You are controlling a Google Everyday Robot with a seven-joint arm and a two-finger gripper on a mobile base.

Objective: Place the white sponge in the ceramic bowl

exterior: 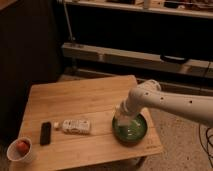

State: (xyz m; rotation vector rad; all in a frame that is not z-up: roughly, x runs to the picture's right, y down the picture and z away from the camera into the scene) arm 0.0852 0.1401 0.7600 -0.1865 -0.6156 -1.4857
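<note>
The green ceramic bowl sits on the right front part of the wooden table. My white arm reaches in from the right. My gripper points down over the bowl's left half, at or just inside its rim. I cannot make out the white sponge as a separate thing. A pale patch shows in the bowl under the gripper, and I cannot tell whether it is the sponge or the bowl's centre.
A long white bottle with print lies left of the bowl. A small black device lies beside it. A white cup with a red thing stands at the front left corner. Dark shelving runs behind the table.
</note>
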